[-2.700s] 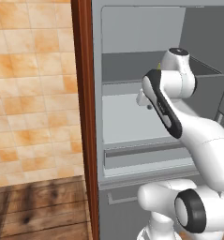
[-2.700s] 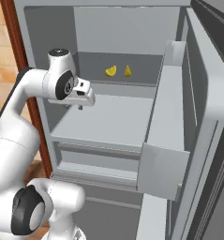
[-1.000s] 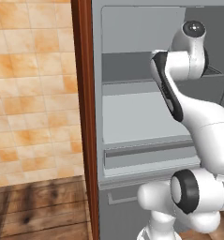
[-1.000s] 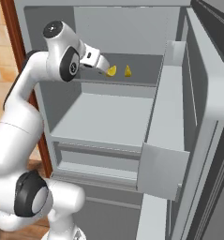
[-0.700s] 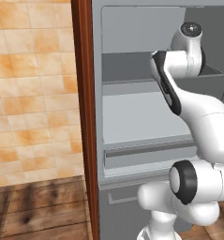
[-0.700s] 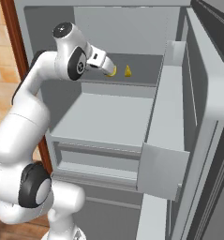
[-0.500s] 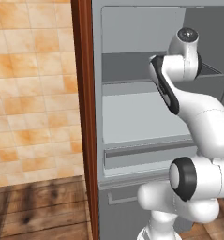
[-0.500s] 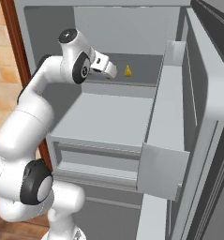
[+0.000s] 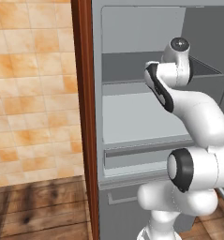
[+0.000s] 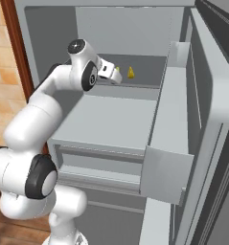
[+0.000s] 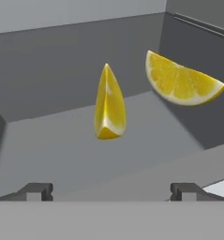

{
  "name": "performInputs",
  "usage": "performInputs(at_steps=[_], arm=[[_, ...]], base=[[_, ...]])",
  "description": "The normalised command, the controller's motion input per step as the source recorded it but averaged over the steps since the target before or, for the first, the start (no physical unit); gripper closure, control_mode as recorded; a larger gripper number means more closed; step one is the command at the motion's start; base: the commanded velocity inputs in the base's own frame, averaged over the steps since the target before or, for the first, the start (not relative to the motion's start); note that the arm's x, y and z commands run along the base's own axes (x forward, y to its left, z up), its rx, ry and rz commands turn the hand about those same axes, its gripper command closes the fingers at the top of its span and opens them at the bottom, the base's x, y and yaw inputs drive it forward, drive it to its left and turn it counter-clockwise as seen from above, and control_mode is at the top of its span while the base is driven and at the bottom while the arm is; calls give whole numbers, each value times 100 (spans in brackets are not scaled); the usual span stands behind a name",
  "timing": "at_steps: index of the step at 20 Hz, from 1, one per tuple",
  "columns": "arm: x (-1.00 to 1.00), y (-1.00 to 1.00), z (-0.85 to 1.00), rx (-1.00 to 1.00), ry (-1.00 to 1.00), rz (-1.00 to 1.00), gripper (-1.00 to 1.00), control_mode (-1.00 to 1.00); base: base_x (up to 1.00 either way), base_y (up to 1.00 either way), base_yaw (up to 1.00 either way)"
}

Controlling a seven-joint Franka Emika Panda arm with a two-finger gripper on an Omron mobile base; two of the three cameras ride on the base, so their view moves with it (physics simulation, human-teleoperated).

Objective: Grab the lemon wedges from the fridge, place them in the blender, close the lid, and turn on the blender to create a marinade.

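- The white arm's two-finger end effector [image 10: 117, 75] was reaching into the tall grey fridge [image 10: 180, 124], jaws spread wide with nothing between them.
- Two small bright yellow lemon wedges sat on the upper pale grey shelf [image 10: 149, 64]: the near wedge [image 11: 108, 105] right in front of the fingertips [image 11: 37, 190], the far wedge [image 11: 182, 82] just beside it.
- My worry: those pieces are tiny, so closing off-centre could knock one deeper in or pinch only a tip and drop it.
- Couldn't read any brand or label anywhere.
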Motion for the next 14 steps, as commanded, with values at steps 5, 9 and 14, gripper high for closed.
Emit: performInputs(at_steps=[5,9,14], arm=[[6,-5,6,0,0,0,-100,-100],[1,-4,21,0,0,0,-100,-100],[11,-1,24,0,0,0,-100,-100]], base=[[0,0,0],[0,0,0],[0,0,0]])
